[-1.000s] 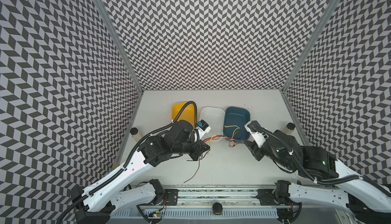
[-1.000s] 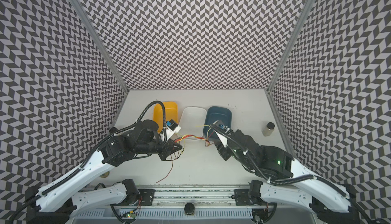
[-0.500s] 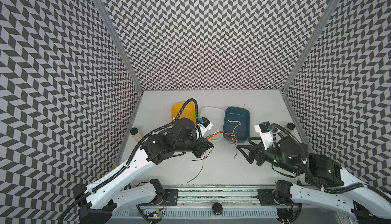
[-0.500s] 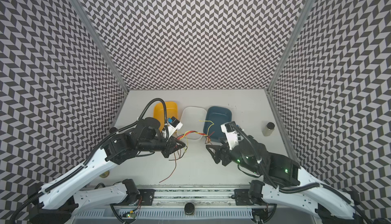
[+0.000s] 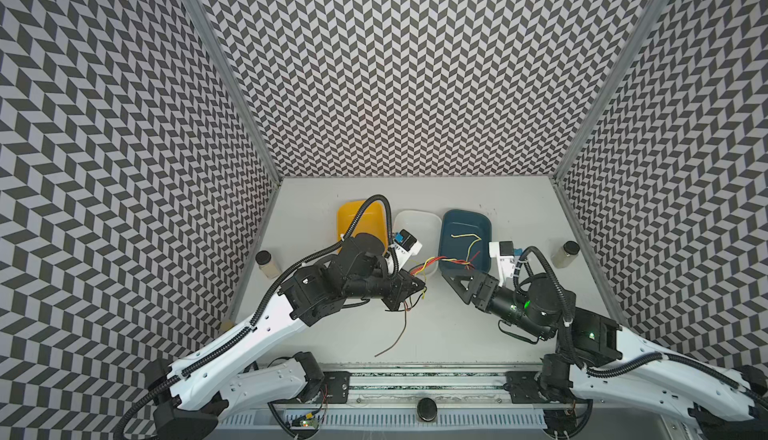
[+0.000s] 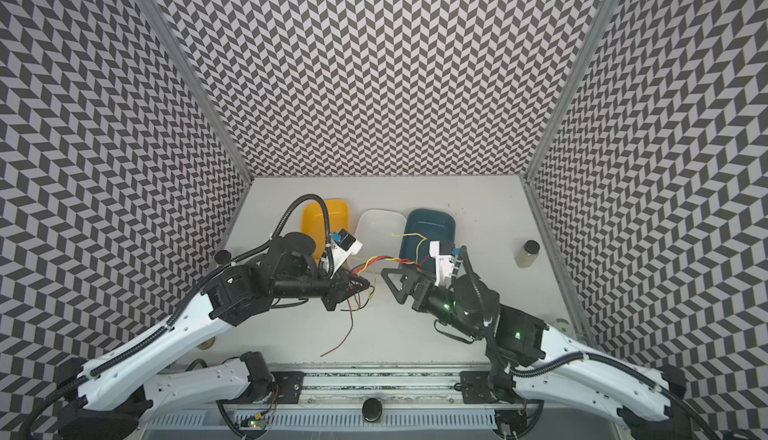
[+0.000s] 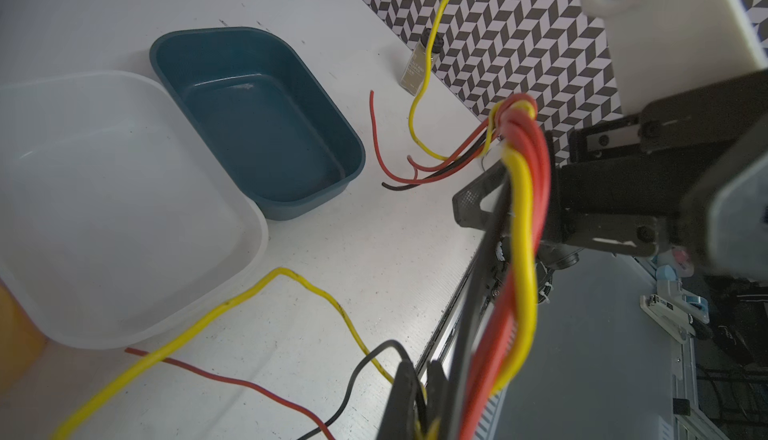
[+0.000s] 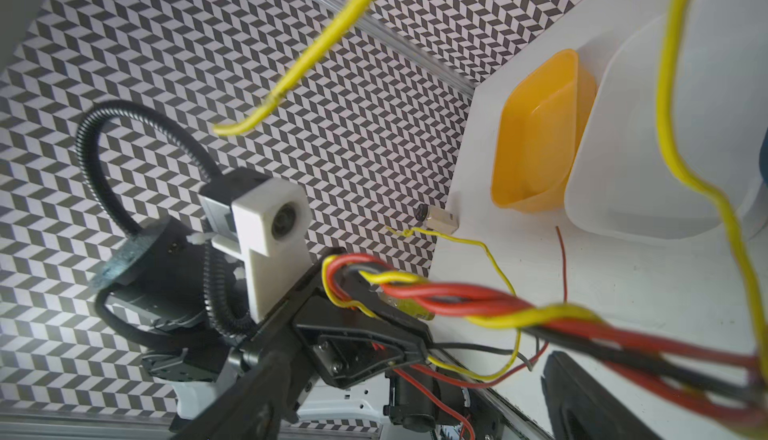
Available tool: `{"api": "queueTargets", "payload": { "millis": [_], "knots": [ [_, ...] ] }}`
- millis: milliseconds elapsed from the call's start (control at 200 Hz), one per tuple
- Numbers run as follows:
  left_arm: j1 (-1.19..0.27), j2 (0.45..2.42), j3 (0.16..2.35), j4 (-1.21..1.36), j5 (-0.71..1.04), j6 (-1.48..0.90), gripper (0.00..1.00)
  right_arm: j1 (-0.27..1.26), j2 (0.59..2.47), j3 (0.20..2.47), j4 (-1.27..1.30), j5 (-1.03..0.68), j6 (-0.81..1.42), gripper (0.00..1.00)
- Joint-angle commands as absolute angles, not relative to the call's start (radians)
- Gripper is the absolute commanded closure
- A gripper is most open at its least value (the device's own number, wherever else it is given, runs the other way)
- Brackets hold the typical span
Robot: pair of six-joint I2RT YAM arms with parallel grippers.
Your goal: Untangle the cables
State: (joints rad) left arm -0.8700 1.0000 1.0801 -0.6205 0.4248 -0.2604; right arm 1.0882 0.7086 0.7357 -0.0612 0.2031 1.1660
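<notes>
In both top views the left end effector (image 5: 417,286) is clamped on the twisted bundle of thin red, yellow and black cables (image 5: 432,260). The bundle's long axis runs straight away from it toward the right end effector (image 5: 463,283), whose jaws are spread wide and clamp nothing, just beside the far end.

In the left wrist view, the cables (image 7: 521,209) rise from the closed jaws to a knot (image 7: 515,112) beside the right end effector.

In the right wrist view, the cables (image 8: 457,294) cross close in front, so the right arm looks nearer the free ends.
</notes>
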Motion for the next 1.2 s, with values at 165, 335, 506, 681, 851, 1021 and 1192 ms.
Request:
{"api": "queueTargets", "payload": {
  "millis": [165,335,506,681,851,1021,1192],
  "knots": [
    [-0.887,0.944,1.019,-0.521,0.455,-0.248,1.0,1.087,0.708,0.731,0.11,0.362,1.225,0.03],
    [-0.898,0.899,1.021,-0.479,0.469,-0.265,1.0,1.083,0.729,0.712,0.145,0.387,1.227,0.05],
    [-0.951,0.88,1.009,-0.467,0.517,-0.248,1.0,1.032,0.737,0.717,0.201,0.361,1.175,0.09],
    [-0.984,0.882,1.009,-0.496,0.529,-0.221,1.0,0.924,0.763,0.751,0.183,0.238,1.192,0.18],
    [-0.988,0.877,1.026,-0.528,0.536,-0.192,1.0,0.859,0.768,0.752,0.217,0.154,1.171,0.34],
    [-0.988,0.892,1.045,-0.558,0.559,-0.164,1.0,0.848,0.793,0.778,0.25,0.072,1.088,0.29],
    [-0.988,0.901,1.048,-0.557,0.542,-0.155,1.0,0.848,0.818,0.798,0.224,-0.014,1.09,0.2]
  ]
}}
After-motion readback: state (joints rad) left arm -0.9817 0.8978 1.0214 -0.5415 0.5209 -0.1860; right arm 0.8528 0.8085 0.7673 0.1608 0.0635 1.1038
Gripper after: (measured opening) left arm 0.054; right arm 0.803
